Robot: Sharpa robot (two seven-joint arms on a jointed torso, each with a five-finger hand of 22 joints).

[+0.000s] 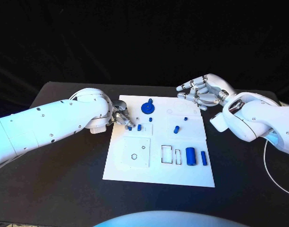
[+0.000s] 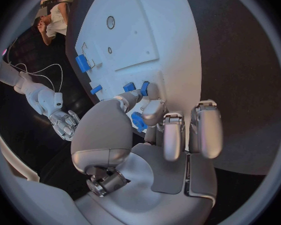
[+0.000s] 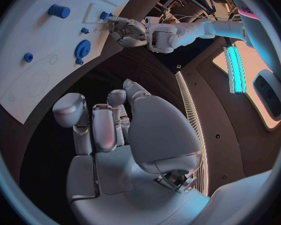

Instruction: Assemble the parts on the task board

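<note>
The white task board lies mid-table. My left hand is down on the board's far left part, with a fingertip against two small blue parts. Another blue piece shows between the thumb and fingers; whether it is held I cannot tell. A blue gear sits just beyond that hand. My right hand hovers over the board's far right corner, its fingers loosely bent and holding nothing. In the right wrist view its hand faces the gear and the left hand.
Two larger blue blocks stand by outlined slots near the board's right edge. A blue peg and smaller blue pieces sit mid-board. A white cable trails on the black table at the right.
</note>
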